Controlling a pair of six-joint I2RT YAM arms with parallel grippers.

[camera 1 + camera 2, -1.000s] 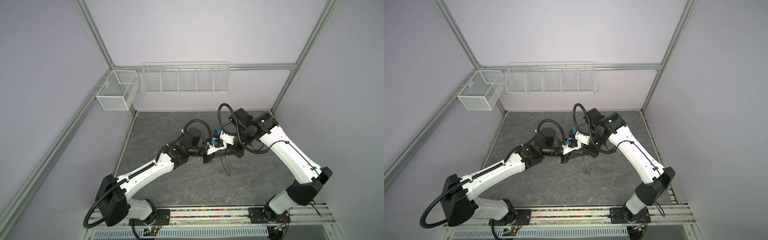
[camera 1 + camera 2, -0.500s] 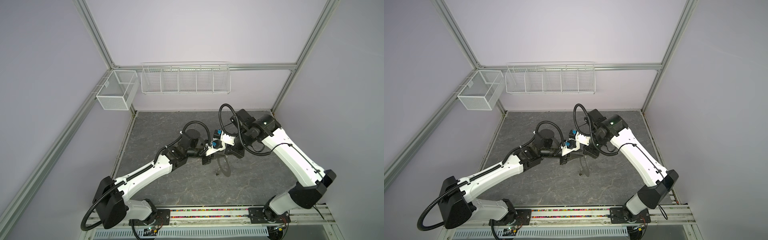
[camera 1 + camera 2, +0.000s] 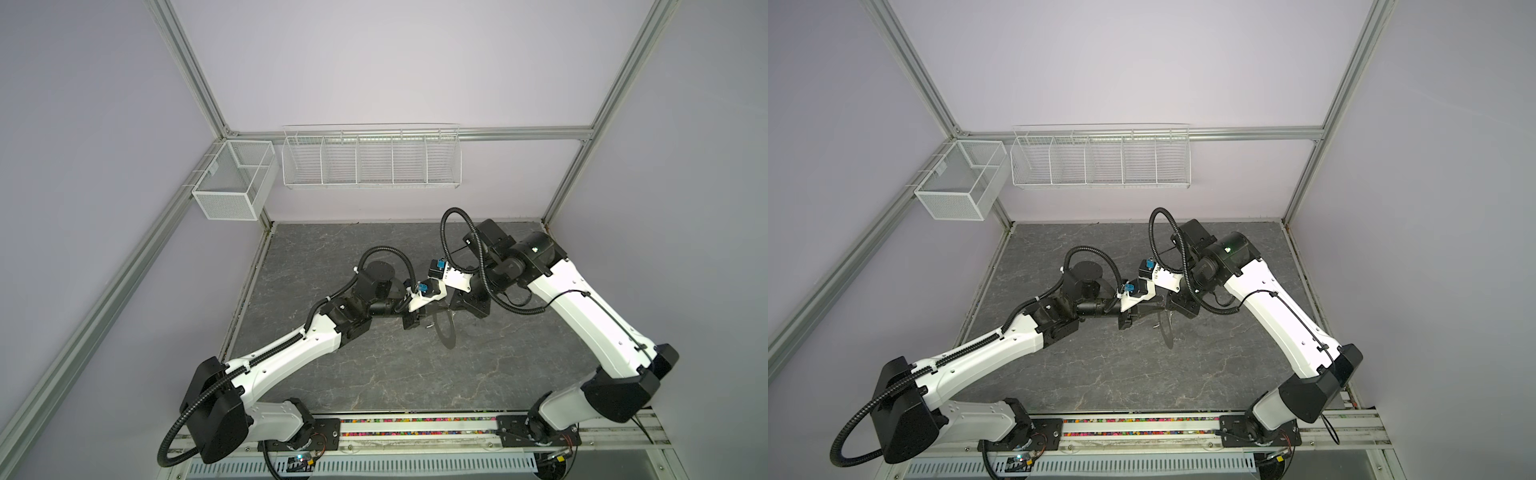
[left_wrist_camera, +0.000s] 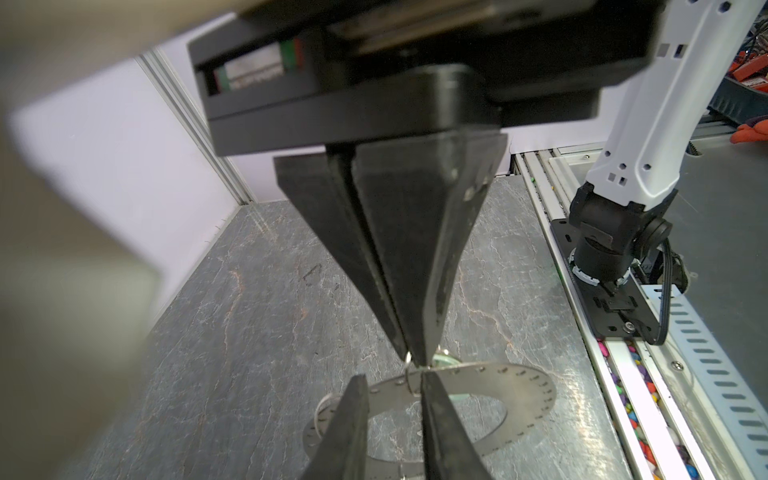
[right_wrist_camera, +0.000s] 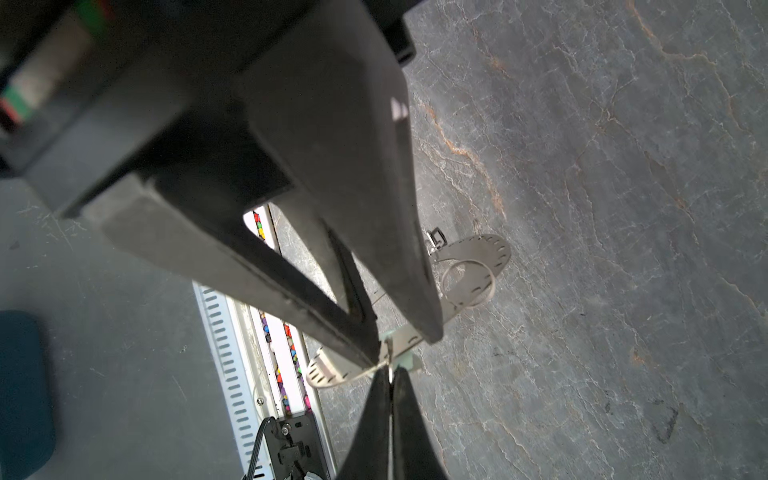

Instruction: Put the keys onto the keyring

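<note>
Your keyring [image 4: 519,395] hangs mid-table, rim pinched in R gripper [image 4: 419,360], fingers fully closed. L gripper [image 4: 392,380] fingers narrow, straddling rim by a small wire ring [image 4: 408,372]; can't tell if they grip. Careful: pinch is thin, so an L nudge could twist keyring out & drop it.

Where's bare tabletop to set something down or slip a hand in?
Bare: the tabletop stretch between left arm, right arm and front rail; also the back-left corner behind the left arm. Crowded: centre, where left gripper and right gripper meet at the keyring.
</note>
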